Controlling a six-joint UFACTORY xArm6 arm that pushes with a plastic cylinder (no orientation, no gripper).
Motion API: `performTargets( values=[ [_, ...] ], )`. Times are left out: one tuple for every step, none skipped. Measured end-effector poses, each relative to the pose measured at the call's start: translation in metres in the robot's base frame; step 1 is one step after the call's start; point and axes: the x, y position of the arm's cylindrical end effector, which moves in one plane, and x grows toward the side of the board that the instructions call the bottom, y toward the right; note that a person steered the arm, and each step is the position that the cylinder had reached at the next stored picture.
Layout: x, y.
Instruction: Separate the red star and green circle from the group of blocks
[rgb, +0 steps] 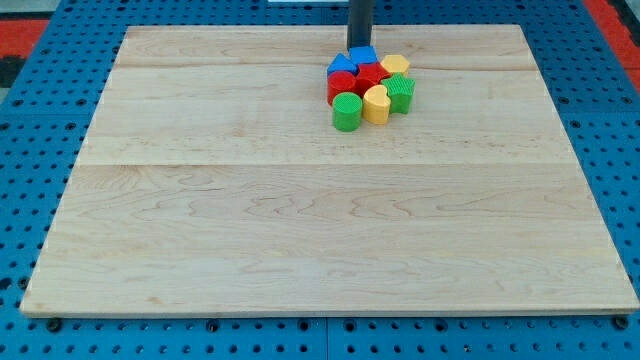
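Blocks sat bunched in one tight cluster near the view's top, a little right of centre, on a pale wooden board (300, 230) that lay over a blue pegboard (30, 150). My tip (359, 48) stood at the cluster's top edge, just above a blue block (362, 55) and seemingly touching it; whether contact was real could not be told. The arm carried no pincer, only the dark rod, and it held nothing.

A second blue block (342, 66) lay at the cluster's upper left, with a yellow block (395, 65) at the upper right. The red star (371, 76) sat in the middle, hemmed in on all sides, and another red block (340, 85) was pressed to its left. The green circle (347, 112) stood at the cluster's bottom left, touching a yellow heart-like block (376, 103) on its right. A green block (401, 92) of unclear shape closed the right side.
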Motion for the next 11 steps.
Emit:
performTargets(
  values=[
    [0.003, 0.001],
    [0.014, 0.007],
    [0.022, 0.005],
    [-0.002, 0.026],
    [0.017, 0.043],
    [0.065, 0.027],
    [0.122, -0.041],
    [0.149, -0.08],
    [0.147, -0.084],
    [0.107, -0.075],
    [0.118, -0.024]
  ],
)
